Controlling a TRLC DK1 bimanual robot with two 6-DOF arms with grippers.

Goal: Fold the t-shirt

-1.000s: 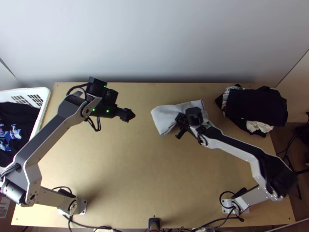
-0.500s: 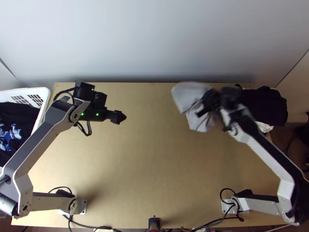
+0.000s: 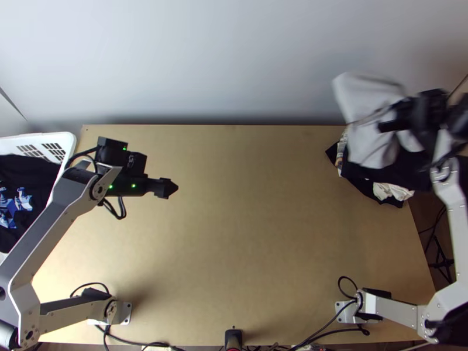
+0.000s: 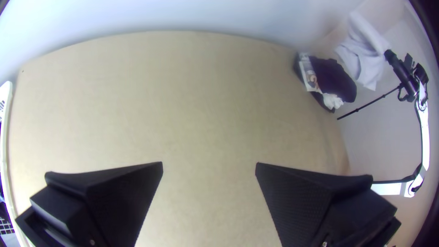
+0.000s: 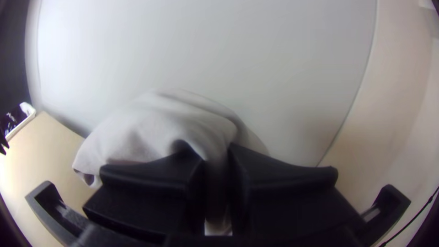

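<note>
T-shirt (image 3: pixel 370 140) aloft in right fingers (image 3: pixel 395 124)

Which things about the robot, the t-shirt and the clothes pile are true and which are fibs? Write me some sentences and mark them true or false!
1. The right claw is holding the pale t-shirt. True.
2. The t-shirt is spread flat on the table. False: it hangs from the right claw, up off the table.
3. A pile of mostly dark clothes sits at the table's far right corner. True.
4. The left claw is shut on the t-shirt too. False: the left claw is open, with nothing in it.
5. The white basket at the left has dark cloth in it. True.
</note>
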